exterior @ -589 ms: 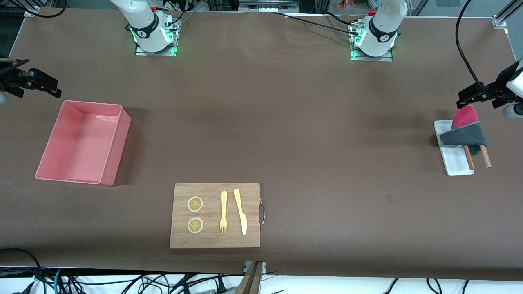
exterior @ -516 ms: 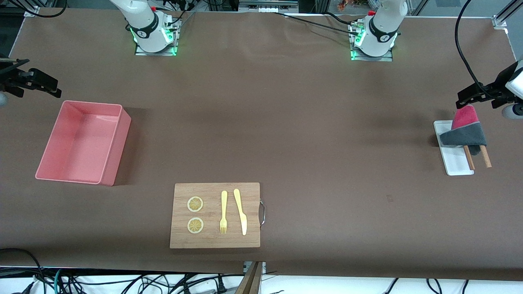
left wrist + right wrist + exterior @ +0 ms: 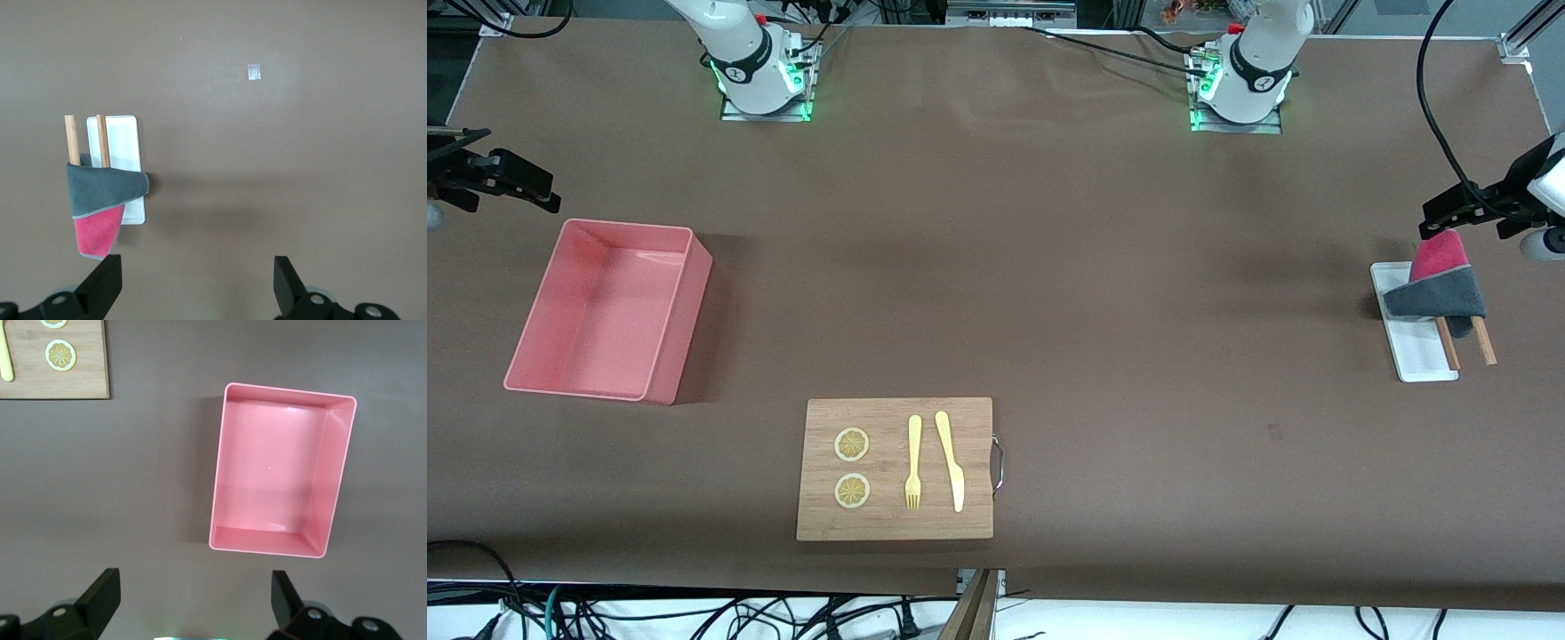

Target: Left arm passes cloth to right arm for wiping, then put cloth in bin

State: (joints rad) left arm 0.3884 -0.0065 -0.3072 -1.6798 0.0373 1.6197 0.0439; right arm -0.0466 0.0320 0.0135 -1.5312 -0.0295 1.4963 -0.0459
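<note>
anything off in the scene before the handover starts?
Mostly tidy. One oddity: the cloth is draped askew over two wooden sticks, half on the white tray and overhanging it at the left arm's end. The bin looks empty, and the board layout is neat. Both claws are open, left claw high over the table beside the cloth.

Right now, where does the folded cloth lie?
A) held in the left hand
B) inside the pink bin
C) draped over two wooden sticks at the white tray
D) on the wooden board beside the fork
C: the cloth lies draped over the two wooden sticks at the white tray, at the left arm's end of the table; the left hand hangs open above the table beside it, holding nothing.
</note>
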